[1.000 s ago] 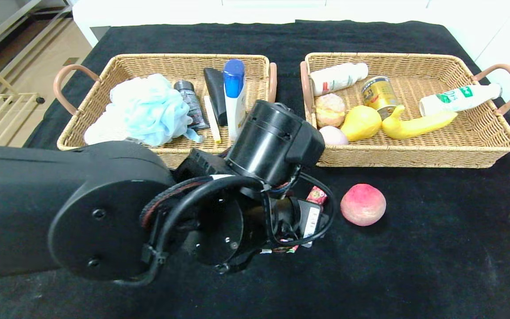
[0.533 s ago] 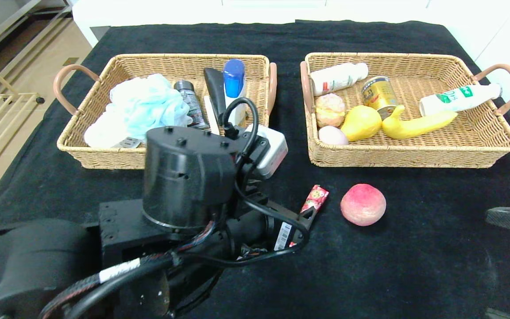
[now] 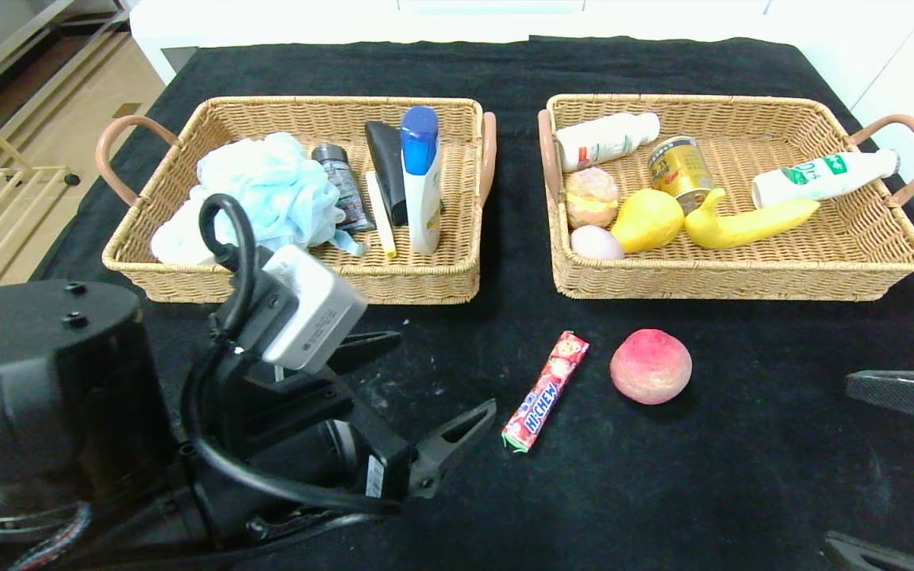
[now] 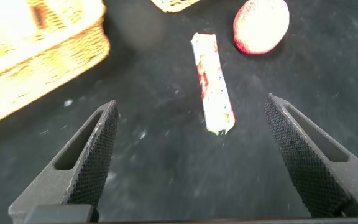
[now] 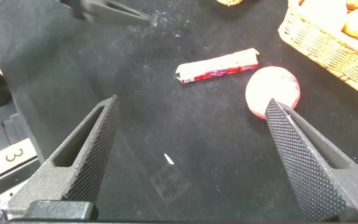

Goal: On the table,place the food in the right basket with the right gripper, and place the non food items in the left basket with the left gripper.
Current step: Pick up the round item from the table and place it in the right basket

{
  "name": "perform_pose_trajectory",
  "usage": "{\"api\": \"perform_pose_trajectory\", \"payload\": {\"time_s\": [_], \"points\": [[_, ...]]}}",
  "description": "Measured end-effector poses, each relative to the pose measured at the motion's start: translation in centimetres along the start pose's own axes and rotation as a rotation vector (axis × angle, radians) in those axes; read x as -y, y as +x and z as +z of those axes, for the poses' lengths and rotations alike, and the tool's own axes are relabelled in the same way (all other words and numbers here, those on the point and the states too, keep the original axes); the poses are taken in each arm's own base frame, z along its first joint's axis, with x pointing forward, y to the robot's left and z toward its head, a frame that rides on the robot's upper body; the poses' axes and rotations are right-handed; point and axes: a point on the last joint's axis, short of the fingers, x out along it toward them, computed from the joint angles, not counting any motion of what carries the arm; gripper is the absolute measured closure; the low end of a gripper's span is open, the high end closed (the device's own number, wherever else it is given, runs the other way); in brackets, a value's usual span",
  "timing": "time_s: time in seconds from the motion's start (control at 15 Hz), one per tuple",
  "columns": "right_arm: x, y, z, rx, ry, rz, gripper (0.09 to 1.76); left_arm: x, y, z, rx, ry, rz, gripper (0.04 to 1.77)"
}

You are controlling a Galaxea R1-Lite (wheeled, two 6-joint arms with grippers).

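Your left gripper (image 3: 417, 381) now pulled back to the near left, jaws wide and empty, candy stick (image 3: 545, 391) uncovered on the cloth where it lay, peach (image 3: 650, 365) unmoved just right of it, right gripper (image 5: 188, 155) spread wide, empty, edging in at the near right.
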Motion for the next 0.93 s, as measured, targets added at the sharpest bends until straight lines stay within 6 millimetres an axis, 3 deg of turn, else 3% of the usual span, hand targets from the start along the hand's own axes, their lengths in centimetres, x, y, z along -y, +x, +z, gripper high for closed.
{"api": "perform_pose_trajectory", "payload": {"time_s": [0.4, 0.73, 0.93], "points": [[0.2, 1.1, -0.3, -0.042, 0.012, -0.013, 0.14, -0.7, -3.3, -1.4, 0.013, 0.082, -0.056, 0.11], [0.3, 1.8, -0.5, -0.067, 0.022, -0.020, 0.14, -1.0, -4.1, -1.2, 0.035, 0.077, -0.049, 0.11], [0.4, 2.5, -0.1, -0.075, 0.123, -0.034, 0.14, -1.0, -4.6, -1.2, 0.036, 0.085, -0.057, 0.10]]}}
